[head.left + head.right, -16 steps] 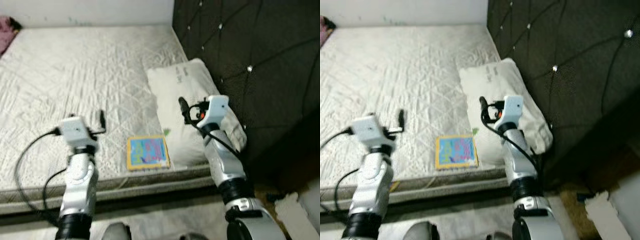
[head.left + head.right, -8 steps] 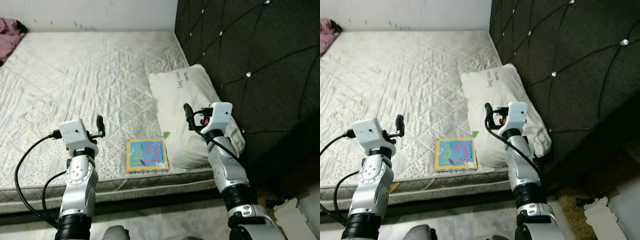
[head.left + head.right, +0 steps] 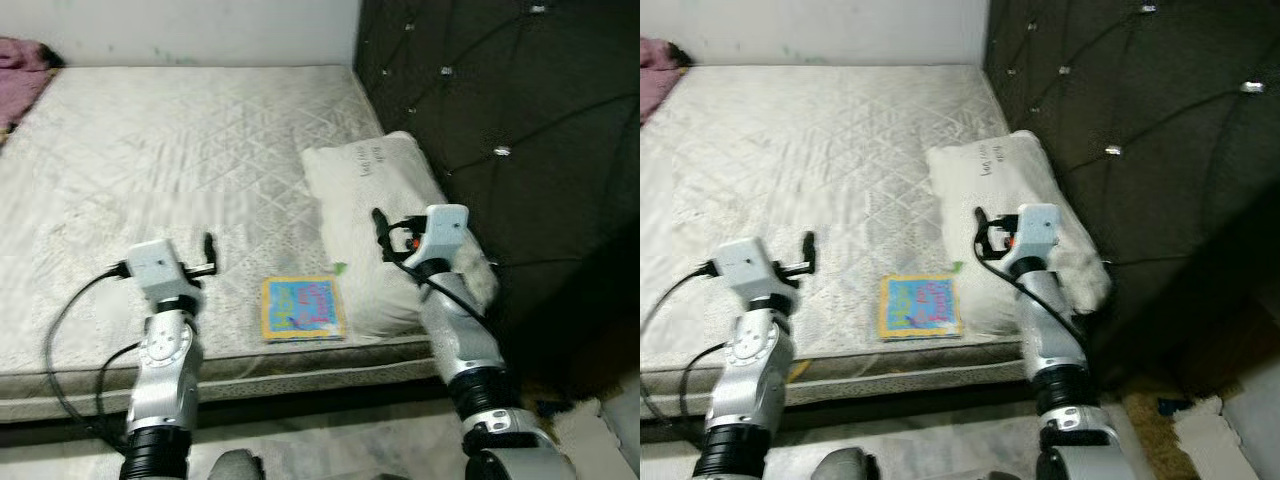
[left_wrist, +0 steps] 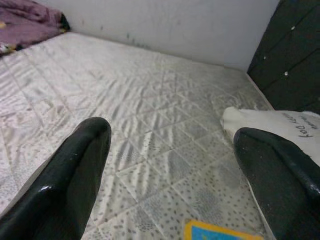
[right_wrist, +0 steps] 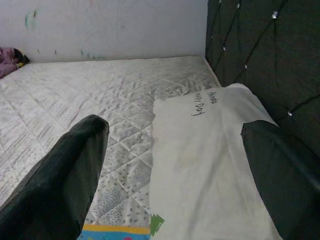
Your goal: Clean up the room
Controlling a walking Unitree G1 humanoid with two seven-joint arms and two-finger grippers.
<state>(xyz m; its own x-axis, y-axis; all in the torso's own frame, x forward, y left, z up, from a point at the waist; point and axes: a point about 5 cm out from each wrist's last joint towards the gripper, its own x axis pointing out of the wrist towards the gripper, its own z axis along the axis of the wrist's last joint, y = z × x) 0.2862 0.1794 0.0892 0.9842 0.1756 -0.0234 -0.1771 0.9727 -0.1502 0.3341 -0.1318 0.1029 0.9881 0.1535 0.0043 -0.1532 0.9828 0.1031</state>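
1 bare quilted mattress (image 3: 180, 150), diamond-stitched and off-white; 1 soft white pillow (image 3: 375, 215) with dark handwriting, lying against 1 black button-tufted headboard (image 3: 500, 130); 1 flat square book (image 3: 302, 308), yellow-edged with a blue cover, at the near mattress edge just beside the pillow; 1 crumpled purple cloth (image 3: 22, 55) at the far corner. Left gripper (image 3: 208, 252), fingers spread and empty, hovers over the mattress with the book to its right. Right gripper (image 3: 380, 228), fingers likewise spread and empty, hovers over the pillow, with the book near its left.
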